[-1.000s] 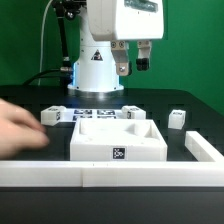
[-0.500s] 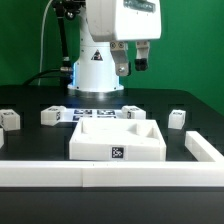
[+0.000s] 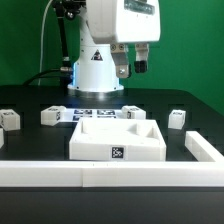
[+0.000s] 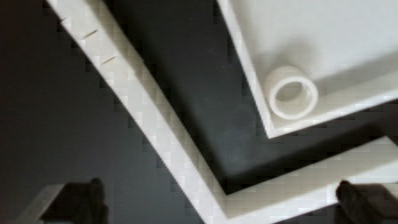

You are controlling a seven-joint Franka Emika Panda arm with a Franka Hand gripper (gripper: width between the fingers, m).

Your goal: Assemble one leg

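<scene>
Fingertips (image 3: 122,69) of the gripper (image 3: 132,66) hang spread apart with nothing between them, high above the table. In the wrist view the two dark pads (image 4: 73,201) stand wide at the edges, with black table and a long white bar (image 4: 146,112) between them.

One leg (image 3: 178,118), a small white post, lies on its side far below the fingers and off to the exterior view's right. A second leg (image 3: 52,115) and a third leg (image 3: 10,119), the same shape, lie on their sides toward the exterior view's left, well apart from the fingers. Their tags are too small to read.

Below the fingers lies the large white tabletop piece (image 3: 118,147), a black-and-white tag (image 3: 118,153) on its front wall. Its recessed pockets (image 3: 100,128) show bare white floors. The marker board (image 3: 92,109) lies behind it.
</scene>
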